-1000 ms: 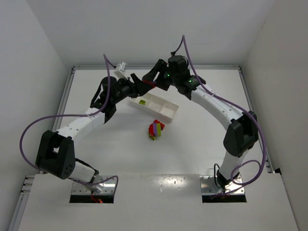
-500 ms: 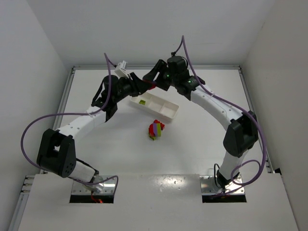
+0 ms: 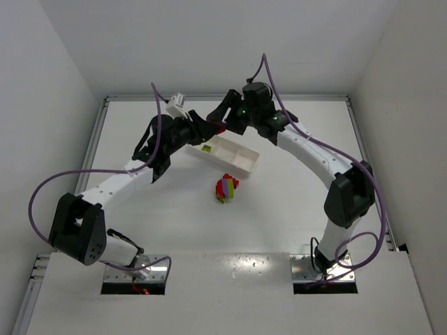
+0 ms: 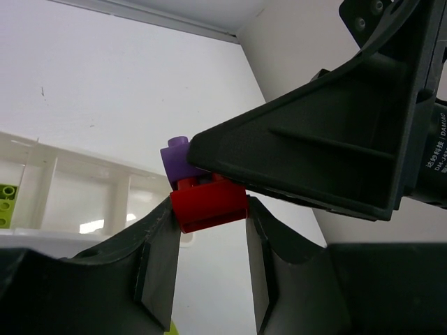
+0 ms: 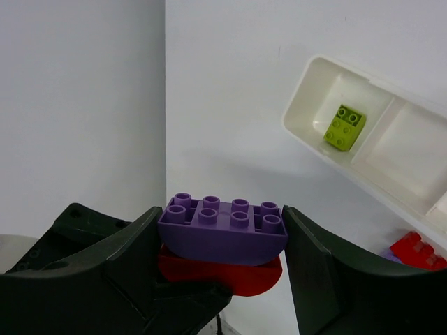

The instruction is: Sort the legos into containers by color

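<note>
**Splitting the purple/red stack: peel it, don't yank**

- State: the right claw (image 5: pixel 222 234) is pinching the purple brick (image 5: pixel 222 229) by its two short ends. The left claw (image 4: pixel 209 209) is pinching the red brick (image 4: pixel 209 204) that is stuck under it. The pair is held in the air between the two wrists, just beyond the far-left end of the tray (image 3: pixel 246 167).
- Tray: there is one green brick (image 5: pixel 343 127) in the left end compartment. The other two compartments look bare from above. The rest of the bricks sit in a pile (image 3: pixel 225 187) on the table (image 3: pixel 293 209), near side of the tray.
- Step, as I read it: pull the two bricks apart so each colour can go to its own compartment.
- How to do it well: hold one claw fixed and tilt the other so the studs peel off from one edge. A straight pull needs more force, and a brick could slip.
- The left grip on the red brick looks shallow, so don't loosen it.
- Risk: the bricks may snap apart and one could fly off. Do the split low over the tray.
- After the split, keep both out of the green compartment.
</note>
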